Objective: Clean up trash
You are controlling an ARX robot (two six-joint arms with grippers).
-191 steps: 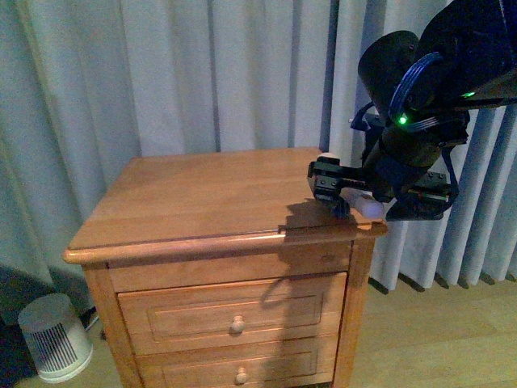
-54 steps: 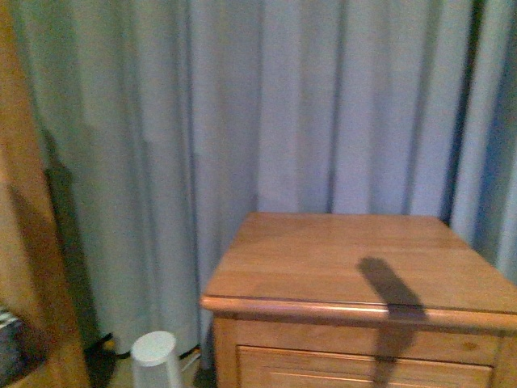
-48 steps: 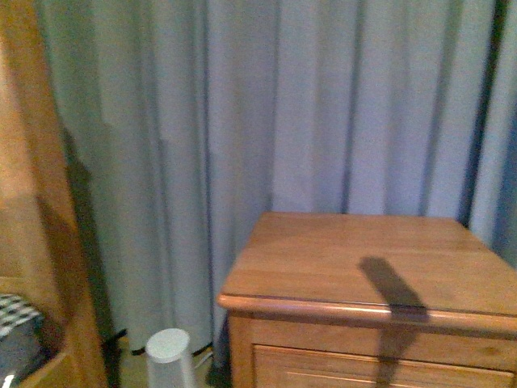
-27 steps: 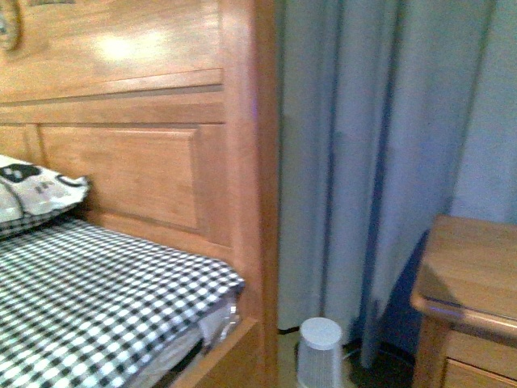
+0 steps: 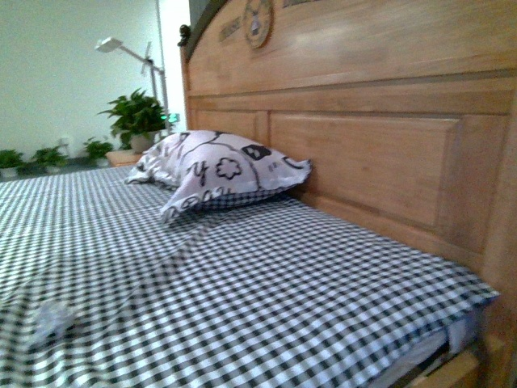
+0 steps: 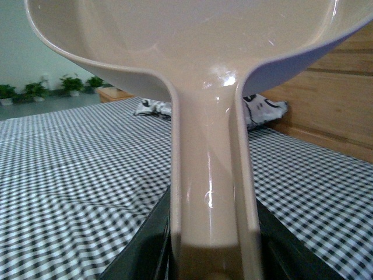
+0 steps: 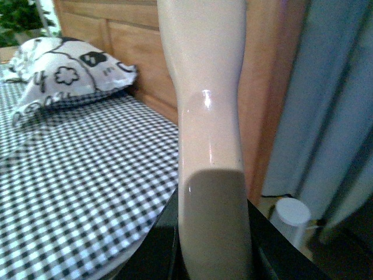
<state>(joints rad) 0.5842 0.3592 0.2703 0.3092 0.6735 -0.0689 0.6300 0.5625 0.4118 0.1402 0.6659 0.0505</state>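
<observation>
Swung to bed [image 5: 242, 299]; left gripper [image 6: 213, 262] clamps dustpan [image 6: 192, 46], right gripper [image 7: 213, 251] handle [image 7: 204, 87].

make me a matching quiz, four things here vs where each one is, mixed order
1 pillow
2 paper wad
3 dustpan
4 potted plant

a held by its handle in the left tool
b in the far background, beside the lamp
c by the headboard
d alone on the checked sheet, nearest the front camera

Pairs: 1-c, 2-d, 3-a, 4-b

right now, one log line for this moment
trash wad on checked sheet | left gripper holds dustpan | right gripper holds pale handle
</observation>
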